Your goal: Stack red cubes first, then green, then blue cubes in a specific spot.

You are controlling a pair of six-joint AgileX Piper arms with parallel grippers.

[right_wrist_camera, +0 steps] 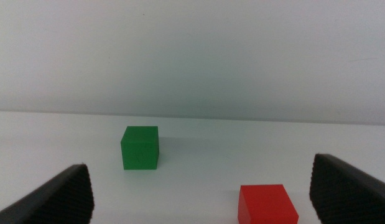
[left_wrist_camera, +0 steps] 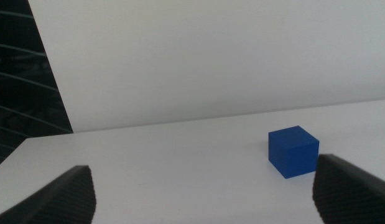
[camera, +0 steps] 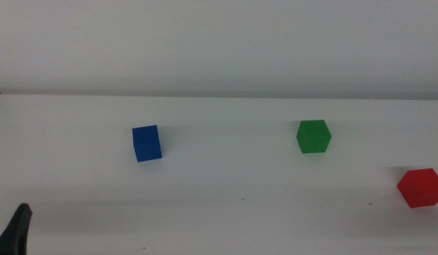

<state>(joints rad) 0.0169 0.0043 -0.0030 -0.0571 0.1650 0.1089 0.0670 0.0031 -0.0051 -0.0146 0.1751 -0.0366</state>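
Nothing is stacked yet — all three cubes sit singly on the white table [camera: 226,212], well apart from each other. Taking the middle view as a clock face, the blue cube [camera: 146,143] lies toward nine o'clock, the green cube [camera: 313,136] toward three o'clock, and the red cube [camera: 421,188] far out near four o'clock, close to the picture's edge. No cube touches another, and no marked stacking spot shows; the bare stretch of table between blue and green would serve, by my judgement. So the whole job remains: red placed first, green on it, blue on top.

The left gripper [left_wrist_camera: 204,193] waits near the table's near corner at about eight o'clock, jaws spread wide and empty, with the blue cube ahead of it. The right gripper [right_wrist_camera: 201,193] is out of the middle view; its jaws also stand wide and empty, the red cube just ahead of them and the green one farther off.

The table is smooth, matte white — uncluttered. A plain pale wall [camera: 219,42] closes the far side.
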